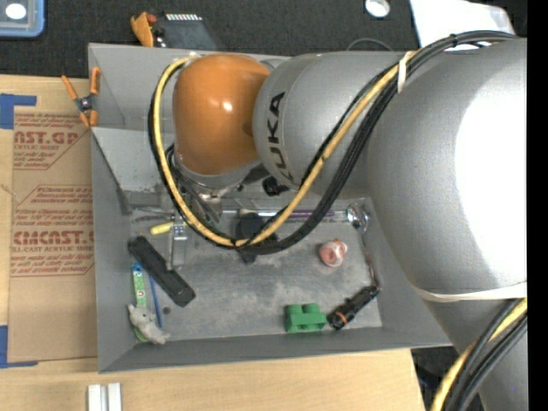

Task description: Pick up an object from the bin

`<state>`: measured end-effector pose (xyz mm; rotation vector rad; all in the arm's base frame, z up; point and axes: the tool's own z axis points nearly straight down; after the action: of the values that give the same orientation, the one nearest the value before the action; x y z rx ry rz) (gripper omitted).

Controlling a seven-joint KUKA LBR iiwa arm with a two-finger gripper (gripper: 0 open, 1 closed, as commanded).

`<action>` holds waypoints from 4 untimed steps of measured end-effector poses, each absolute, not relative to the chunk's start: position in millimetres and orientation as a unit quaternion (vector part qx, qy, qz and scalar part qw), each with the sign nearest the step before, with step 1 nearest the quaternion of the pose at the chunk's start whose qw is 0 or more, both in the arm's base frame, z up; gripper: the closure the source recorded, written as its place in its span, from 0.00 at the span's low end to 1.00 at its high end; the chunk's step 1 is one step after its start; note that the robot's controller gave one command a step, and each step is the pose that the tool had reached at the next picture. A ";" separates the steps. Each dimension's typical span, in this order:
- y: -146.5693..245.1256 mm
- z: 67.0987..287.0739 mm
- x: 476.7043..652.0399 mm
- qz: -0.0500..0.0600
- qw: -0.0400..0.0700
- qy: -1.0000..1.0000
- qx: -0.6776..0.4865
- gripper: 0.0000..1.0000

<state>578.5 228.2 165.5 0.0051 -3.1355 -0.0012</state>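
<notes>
Tool (180, 235) hangs low at left-centre of the bin (111, 187), under the arm's orange cover. Cables mask much of it, so I cannot tell whether it is wide or narrow.

Nearest things: a yellow bit (159, 228) just beside it on the left, and a black bar (161, 271) just below it, lying diagonally on the bin floor toward lower left.

Judgement: the bar is the likeliest pick. It looks like stiff, light, smooth plastic and not fragile. It may slip or pivot if taken at an end. Best hold is across its narrow width, near mid-length.

Further out: green stick (137, 285) and grey scrap (147, 324) at lower left. Green block (304, 318), pink lump (332, 253) and black plug (355, 305) at lower right, the block and plug side by side.
</notes>
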 end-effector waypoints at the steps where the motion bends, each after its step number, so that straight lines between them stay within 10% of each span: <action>1: 227.0 170.3 580.7 -0.001 -0.001 -1.000 0.001 0.00; 2: 229.8 86.2 537.3 -0.002 -0.001 -0.999 -0.044 0.00; 4: 228.1 90.9 525.6 -0.003 -0.003 -0.996 -0.084 0.00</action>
<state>525.6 228.1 90.9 -0.2640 -3.1360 -0.0090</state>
